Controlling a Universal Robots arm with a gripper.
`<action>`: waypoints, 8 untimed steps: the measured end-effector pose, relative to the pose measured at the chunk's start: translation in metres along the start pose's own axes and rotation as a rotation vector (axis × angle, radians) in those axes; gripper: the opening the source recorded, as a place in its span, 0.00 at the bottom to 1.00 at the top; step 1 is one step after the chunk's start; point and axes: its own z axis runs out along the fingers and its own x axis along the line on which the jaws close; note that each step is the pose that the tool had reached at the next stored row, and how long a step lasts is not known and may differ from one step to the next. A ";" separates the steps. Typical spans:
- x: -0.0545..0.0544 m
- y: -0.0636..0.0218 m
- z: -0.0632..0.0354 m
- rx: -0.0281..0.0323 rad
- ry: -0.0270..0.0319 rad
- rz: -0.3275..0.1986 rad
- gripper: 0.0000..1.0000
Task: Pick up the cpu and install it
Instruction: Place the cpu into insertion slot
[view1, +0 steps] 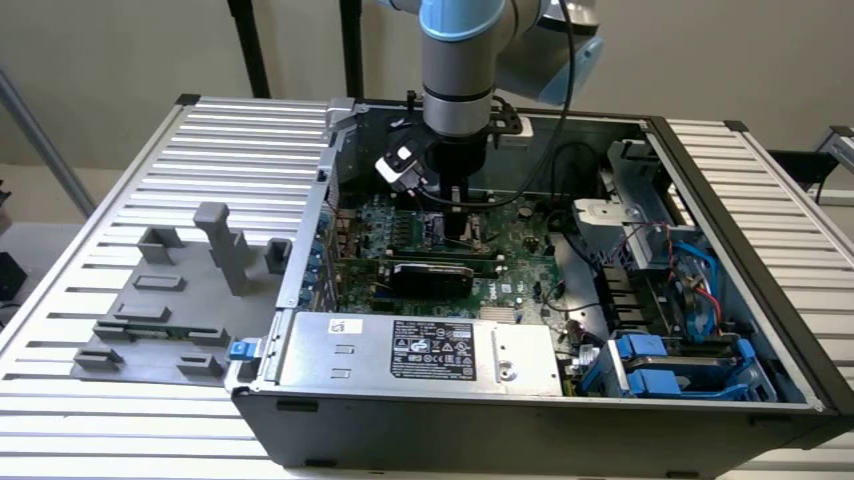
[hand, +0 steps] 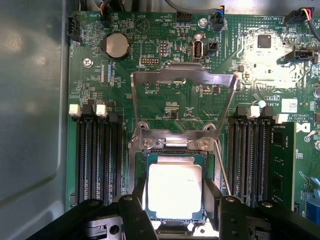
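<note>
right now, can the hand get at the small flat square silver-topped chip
Likely yes: the hand hangs right at the small flat square silver-topped chip, and the hinged grey metal frame stands swung open, so nothing covers the chip.

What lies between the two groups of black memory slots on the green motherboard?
The wrist view shows the CPU socket there, with the cpu at its opening and the metal load plate swung open.

cpu (hand: 175, 190) over socket (hand: 172, 150), between memory slots (hand: 97, 160)
</note>
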 end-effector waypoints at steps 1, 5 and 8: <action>0.000 0.0000 0.0000 0.0002 -0.0002 0.000 0.54; 0.000 0.0000 0.0003 0.0003 -0.0012 0.000 0.54; 0.000 0.0000 0.0004 0.0000 -0.0045 0.000 0.54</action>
